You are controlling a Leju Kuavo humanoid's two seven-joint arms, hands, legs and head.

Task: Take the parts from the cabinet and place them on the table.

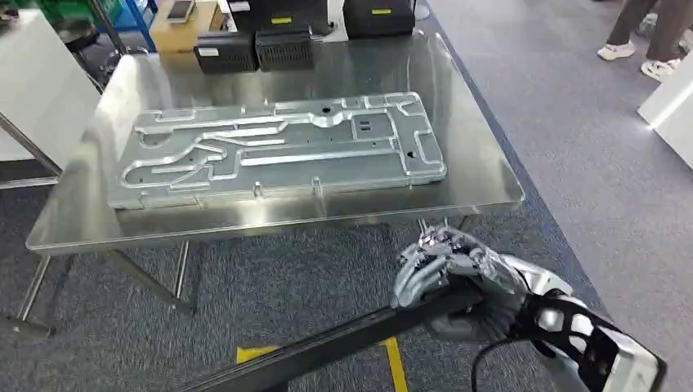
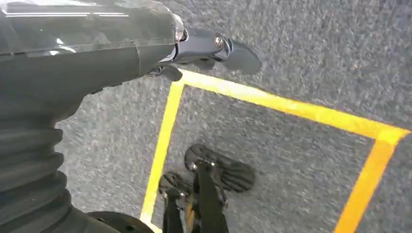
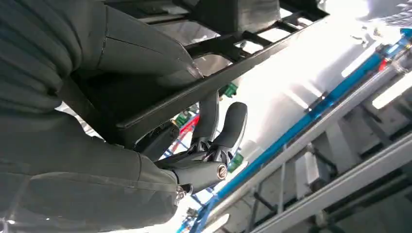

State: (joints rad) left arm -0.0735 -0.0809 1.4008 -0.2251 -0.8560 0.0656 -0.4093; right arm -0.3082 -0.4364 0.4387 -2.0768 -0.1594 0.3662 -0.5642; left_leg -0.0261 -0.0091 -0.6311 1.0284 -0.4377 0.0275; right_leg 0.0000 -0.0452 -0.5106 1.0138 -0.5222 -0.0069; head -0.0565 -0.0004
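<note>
My right hand (image 1: 458, 273) grips one end of a long black frame part (image 1: 327, 347), low in front of the table's near edge. The part slants down to the lower left and runs out of the head view. In the right wrist view the black frame part (image 3: 233, 53) shows an open lattice and lies between the thumb and the dark fingers (image 3: 233, 121) of my right hand (image 3: 145, 189). A large machined silver plate (image 1: 278, 151) lies flat on the steel table (image 1: 482, 175). My left hand (image 2: 97, 53) hangs over the floor; its grasp is empty.
Black boxes (image 1: 253, 49) stand along the table's far edge. Grey carpet with yellow tape (image 1: 396, 363) lies under me, and the yellow tape (image 2: 272, 102) forms a square. A person's feet (image 1: 646, 57) are at the far right. A white object (image 1: 670, 106) is at the right edge.
</note>
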